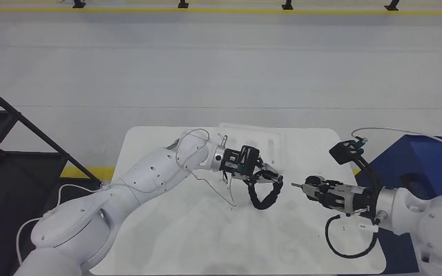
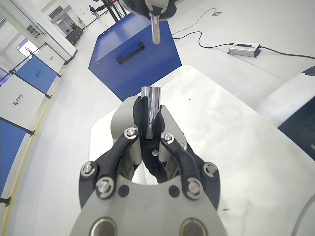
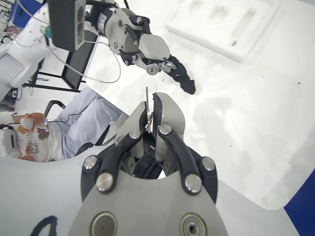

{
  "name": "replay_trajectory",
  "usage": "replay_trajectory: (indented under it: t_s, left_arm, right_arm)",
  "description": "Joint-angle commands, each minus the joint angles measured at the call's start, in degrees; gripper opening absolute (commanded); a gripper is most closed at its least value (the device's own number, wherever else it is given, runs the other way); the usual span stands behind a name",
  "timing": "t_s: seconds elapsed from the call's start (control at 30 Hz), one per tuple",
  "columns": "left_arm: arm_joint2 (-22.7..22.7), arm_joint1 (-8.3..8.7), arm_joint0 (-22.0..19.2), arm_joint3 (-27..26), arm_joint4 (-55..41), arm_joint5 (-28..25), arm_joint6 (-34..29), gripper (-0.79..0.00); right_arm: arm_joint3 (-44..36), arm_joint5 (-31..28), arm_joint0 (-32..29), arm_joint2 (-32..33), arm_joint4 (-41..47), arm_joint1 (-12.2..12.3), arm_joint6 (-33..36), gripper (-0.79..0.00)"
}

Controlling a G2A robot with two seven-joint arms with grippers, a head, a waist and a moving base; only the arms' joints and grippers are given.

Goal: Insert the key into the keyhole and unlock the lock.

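Coming in from the lower left of the top view, the left gripper (image 1: 271,172) sits over the middle of the counter (image 1: 207,234). Its fingers (image 2: 120,121) are clamped on the lock (image 2: 152,104), chrome barrel pointing right and black cable loop hanging below. The keyhole (image 3: 152,69) faces the key (image 3: 147,98), near it but apart. Right of centre, the right gripper (image 1: 309,185) pinches the key between closed fingers (image 3: 169,114). A foam tray (image 1: 269,141) lies toward the counter's upper edge.
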Motion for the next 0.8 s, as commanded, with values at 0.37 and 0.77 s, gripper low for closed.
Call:
replay_trajectory:
  t_s: [0.37,0.77]
  left_arm:
    - [0.7,-3.21,-1.3,4.3,1.0,-4.8,2.6,-0.785]
    - [0.8,-5.43,-1.4,7.8,0.4,-4.9,2.7,-0.785]
  right_arm:
    - [0.0,0.4,1.8,-4.8,-5.6,0.7,-2.0,-0.785]
    - [0.0,2.7,1.9,-7.7,-7.9,1.0,-3.9,-0.785]
